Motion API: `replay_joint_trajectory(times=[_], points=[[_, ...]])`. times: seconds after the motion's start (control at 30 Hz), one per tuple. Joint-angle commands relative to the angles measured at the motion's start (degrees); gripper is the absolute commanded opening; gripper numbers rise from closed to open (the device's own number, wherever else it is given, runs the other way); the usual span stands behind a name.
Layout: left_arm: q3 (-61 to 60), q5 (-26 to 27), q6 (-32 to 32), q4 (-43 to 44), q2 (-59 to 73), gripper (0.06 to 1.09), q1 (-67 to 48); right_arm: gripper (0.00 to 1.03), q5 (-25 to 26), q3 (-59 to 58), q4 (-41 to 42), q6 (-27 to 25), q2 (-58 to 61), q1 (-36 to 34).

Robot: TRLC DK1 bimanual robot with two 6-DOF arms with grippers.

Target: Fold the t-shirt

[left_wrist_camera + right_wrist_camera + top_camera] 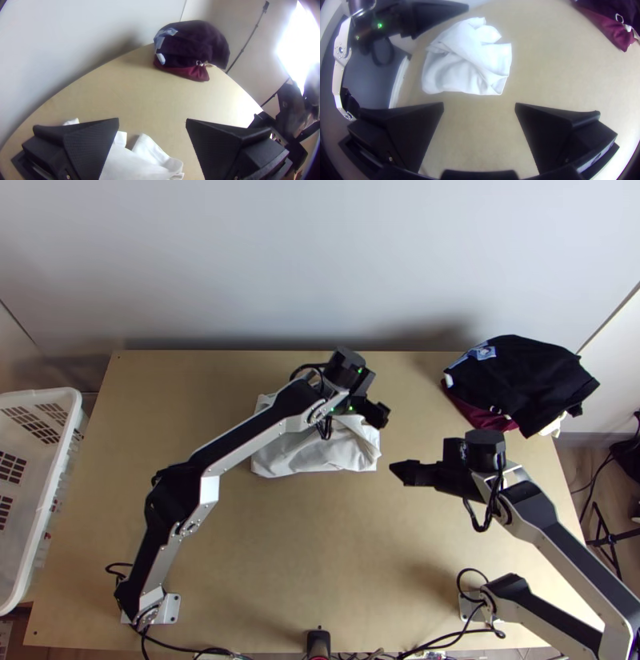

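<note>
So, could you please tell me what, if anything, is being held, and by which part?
Nothing: the left black claw stands open over the crumpled white fabric t-shirt, and the right black claw stands open beside it.

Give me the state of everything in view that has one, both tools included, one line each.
T-shirt: gathered into a compact, rumpled bundle on the table.
Left tool: open, over the t-shirt.
Right tool: open, beside the t-shirt.
Dark clothes: heaped at the table's far right corner.
Basket: upright, left of the table.
</note>
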Motion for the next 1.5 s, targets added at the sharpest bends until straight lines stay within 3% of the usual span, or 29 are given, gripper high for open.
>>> replay_joint_trajectory(times=[0.0, 0.13, 0.37, 0.63, 1.07, 1.47], points=[[3.3, -3.0, 1.0, -4.2, -3.0, 1.04, 4.5, 0.99, -1.0, -2.0, -0.4, 1.5, -1.7, 2.4], [-1.6, -3.0, 0.8, -11.2, -11.6, 1.04, 8.0, 0.99, -1.6, -2.9, -0.3, 5.6, -0.8, 3.9], [-30.4, -2.2, 3.3, -3.8, -33.3, 1.03, 14.5, 0.99, -2.0, -4.7, 6.6, 11.2, 4.3, 6.3], [-46.8, -2.2, 2.8, -3.3, -49.2, 1.03, 19.9, 0.99, -2.0, -5.0, 18.3, 14.6, 15.1, 7.1], [-55.1, -2.2, -1.6, -5.7, -64.4, 1.03, 26.9, 0.99, -1.9, -1.2, 33.2, 18.9, 30.5, 6.8], [-55.6, -2.2, -1.5, -7.0, -68.2, 1.03, 30.6, 0.99, -2.3, 13.9, 34.6, 20.4, 43.7, 7.1]])
